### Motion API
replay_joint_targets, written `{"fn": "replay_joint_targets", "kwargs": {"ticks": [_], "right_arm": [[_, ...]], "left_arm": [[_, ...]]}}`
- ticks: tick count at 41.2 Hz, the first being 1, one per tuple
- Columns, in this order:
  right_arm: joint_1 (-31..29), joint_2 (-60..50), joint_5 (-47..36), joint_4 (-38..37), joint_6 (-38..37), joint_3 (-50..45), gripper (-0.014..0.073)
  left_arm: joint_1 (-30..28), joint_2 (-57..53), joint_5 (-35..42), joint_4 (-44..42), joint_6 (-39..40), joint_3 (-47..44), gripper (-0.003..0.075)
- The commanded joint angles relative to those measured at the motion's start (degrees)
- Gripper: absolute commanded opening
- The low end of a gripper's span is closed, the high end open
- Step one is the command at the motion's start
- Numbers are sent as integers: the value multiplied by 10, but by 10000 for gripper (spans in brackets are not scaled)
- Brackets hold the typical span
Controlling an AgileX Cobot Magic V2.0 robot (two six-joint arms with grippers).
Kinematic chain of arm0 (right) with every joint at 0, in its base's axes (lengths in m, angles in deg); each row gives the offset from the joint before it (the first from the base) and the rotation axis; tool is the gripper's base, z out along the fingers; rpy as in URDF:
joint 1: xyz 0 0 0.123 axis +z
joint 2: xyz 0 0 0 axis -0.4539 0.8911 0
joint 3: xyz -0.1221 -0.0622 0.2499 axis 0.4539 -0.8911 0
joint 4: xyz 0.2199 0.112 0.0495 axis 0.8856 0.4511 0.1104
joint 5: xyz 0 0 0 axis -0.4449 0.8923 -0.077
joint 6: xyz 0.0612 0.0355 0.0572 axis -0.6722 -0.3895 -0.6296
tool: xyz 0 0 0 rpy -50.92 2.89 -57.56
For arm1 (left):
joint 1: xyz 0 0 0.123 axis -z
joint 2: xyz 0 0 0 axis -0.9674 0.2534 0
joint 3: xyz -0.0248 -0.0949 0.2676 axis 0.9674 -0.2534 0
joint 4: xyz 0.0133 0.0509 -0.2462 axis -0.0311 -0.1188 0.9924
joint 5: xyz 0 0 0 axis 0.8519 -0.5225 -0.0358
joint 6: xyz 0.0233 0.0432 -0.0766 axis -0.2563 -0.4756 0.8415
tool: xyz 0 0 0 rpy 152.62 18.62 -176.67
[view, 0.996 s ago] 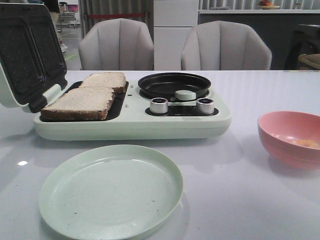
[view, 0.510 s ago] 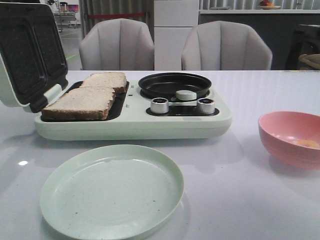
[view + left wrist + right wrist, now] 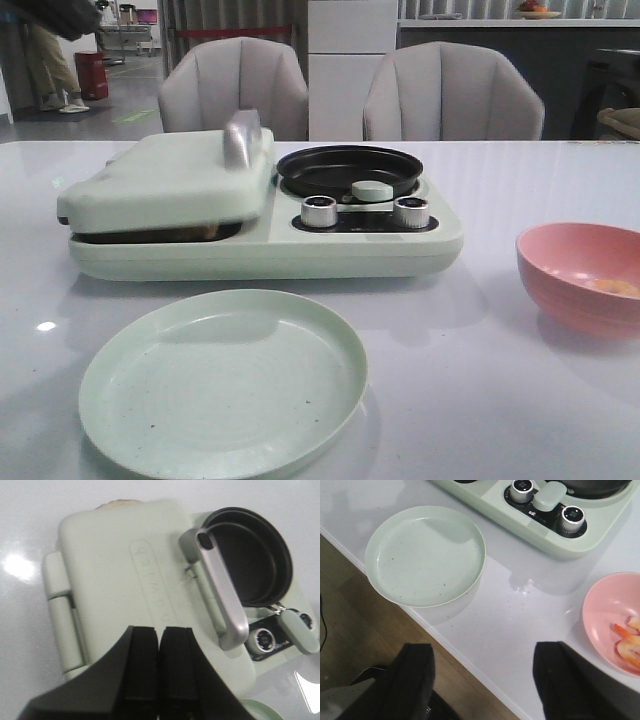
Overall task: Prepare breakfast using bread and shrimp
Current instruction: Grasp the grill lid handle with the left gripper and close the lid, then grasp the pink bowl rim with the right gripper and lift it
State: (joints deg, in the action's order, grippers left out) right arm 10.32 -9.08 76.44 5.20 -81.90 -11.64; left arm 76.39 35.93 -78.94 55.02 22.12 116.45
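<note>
The shrimp [image 3: 626, 641] lie in the pink bowl [image 3: 600, 611] at the lower right of your right wrist frame, curved orange-pink pieces on the bowl's floor; in the front view you see only an orange glint inside that bowl, at the right edge. Your right gripper [image 3: 482, 680] hangs over the table's near edge with its fingers wide apart and nothing between them, and the bowl sits just past its right-hand finger [image 3: 570, 685], so this is the arm nearer the shrimp. From the bowl, the black pan [image 3: 348, 168] lies up and left in the front frame, on the pale green cooker [image 3: 400, 245].

The bread [image 3: 119, 502] is shut under the cooker's lid [image 3: 130, 575]; only a crust edge peeks out at the top of the left wrist frame. Your left gripper [image 3: 159, 667] hovers over that lid with its fingers pressed together, holding nothing. The green plate [image 3: 222, 380] waits at the lower left.
</note>
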Motion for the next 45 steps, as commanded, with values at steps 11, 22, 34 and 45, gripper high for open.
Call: {"fn": "replay_joint_targets", "kwargs": {"ticks": [11, 22, 34, 45], "right_arm": [[0, -4, -37, -3, 1, 15, 519], [0, -4, -37, -3, 1, 15, 519], [0, -4, -37, -3, 1, 15, 519], [0, -4, -40, -3, 1, 15, 519]], "left_arm": [[141, -173, 89, 20, -47, -123, 99], [298, -311, 195, -21, -48, -277, 102], [414, -464, 225, -30, -46, -422, 102], [423, -577, 228, -30, -46, -498, 102]]}}
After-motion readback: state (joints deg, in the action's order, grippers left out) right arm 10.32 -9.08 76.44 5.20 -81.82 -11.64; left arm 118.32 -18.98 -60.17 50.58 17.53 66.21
